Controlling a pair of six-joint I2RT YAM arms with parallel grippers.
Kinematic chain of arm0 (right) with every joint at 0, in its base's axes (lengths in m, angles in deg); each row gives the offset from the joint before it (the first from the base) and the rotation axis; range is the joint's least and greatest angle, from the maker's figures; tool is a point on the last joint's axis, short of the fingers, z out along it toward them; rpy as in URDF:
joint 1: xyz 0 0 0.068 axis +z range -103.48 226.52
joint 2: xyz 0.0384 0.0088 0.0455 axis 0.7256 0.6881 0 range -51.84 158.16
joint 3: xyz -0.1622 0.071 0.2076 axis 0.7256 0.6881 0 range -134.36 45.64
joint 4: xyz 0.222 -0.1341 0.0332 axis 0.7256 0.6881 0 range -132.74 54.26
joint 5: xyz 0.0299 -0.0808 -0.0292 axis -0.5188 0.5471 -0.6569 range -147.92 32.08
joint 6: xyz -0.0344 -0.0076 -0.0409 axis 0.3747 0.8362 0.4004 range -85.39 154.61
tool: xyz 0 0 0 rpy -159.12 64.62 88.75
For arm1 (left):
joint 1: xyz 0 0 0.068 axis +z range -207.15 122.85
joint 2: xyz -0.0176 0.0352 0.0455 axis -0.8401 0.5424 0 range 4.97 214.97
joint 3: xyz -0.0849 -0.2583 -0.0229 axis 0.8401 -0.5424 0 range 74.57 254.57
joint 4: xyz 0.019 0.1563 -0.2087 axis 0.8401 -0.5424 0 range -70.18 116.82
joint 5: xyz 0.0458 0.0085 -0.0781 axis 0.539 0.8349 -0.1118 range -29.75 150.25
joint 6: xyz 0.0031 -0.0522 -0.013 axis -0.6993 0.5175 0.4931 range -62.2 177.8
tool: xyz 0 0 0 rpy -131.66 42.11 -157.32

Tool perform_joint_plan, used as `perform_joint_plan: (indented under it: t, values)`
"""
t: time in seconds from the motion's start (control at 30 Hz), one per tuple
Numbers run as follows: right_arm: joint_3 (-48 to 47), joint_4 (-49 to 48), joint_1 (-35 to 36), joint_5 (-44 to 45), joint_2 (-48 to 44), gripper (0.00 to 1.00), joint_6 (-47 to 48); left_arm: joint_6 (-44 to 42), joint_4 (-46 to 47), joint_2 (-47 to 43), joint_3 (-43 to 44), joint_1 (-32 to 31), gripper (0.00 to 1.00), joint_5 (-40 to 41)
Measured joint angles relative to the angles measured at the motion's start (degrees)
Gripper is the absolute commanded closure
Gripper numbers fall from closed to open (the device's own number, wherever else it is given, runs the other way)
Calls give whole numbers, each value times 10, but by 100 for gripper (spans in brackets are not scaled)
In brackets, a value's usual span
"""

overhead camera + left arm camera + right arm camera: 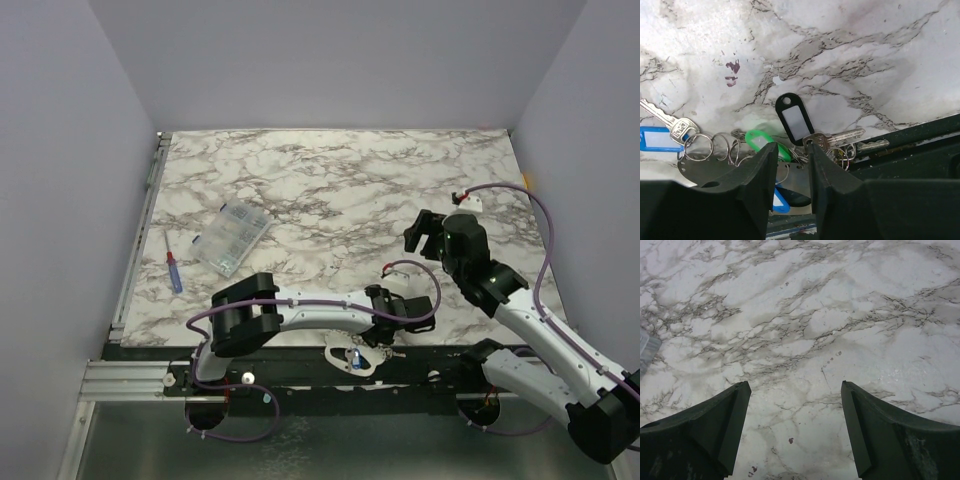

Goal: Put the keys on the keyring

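The keys [356, 359] lie in a bunch at the table's near edge, with a pale flat plate partly under them. In the left wrist view I see a black tag [796, 120], a green tag [756, 138], blue tags [655, 139], silver keys [842, 136] and wire rings [697, 147] over a flat grey plate [797, 182]. My left gripper [791, 146] [373, 342] hangs just above the bunch. Its jaws are narrow with a gap, either side of the ring cluster. My right gripper [418, 232] [795, 385] stands open over bare marble.
A clear compartment box [232, 238] lies at the left middle of the table, its corner showing in the right wrist view [646, 350]. A red and blue screwdriver [174, 270] is near the left edge. The black front rail [920, 137] runs right beside the keys.
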Motion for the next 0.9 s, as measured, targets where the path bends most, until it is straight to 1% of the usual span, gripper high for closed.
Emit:
perform_joint_plan:
  t: [0.27, 0.4, 0.47, 0.53, 0.63, 0.73, 0.83, 0.9]
  values:
    - [7, -3, 0, -5, -5, 17, 0, 5, -10, 11, 4, -6, 68, 0]
    - [8, -3, 0, -11, -8, 17, 0, 5, -9, 21, 8, -8, 61, -1]
    - [8, -3, 0, -13, -10, 17, 0, 5, -9, 23, 8, -9, 61, -3]
    - [8, -4, 0, -14, -10, 17, 0, 5, -10, 23, 9, -11, 64, -5]
    - [9, -7, 0, -15, -12, 17, 0, 5, -10, 24, 14, -13, 72, -12]
    - [10, -7, 0, -15, -14, 17, 0, 4, -10, 28, 15, -14, 84, -21]
    - [10, -7, 0, -15, -14, 17, 1, 5, -9, 31, 16, -16, 91, -26]
    - [10, -7, 0, -15, -14, 17, 1, 5, -10, 31, 16, -17, 99, -30]
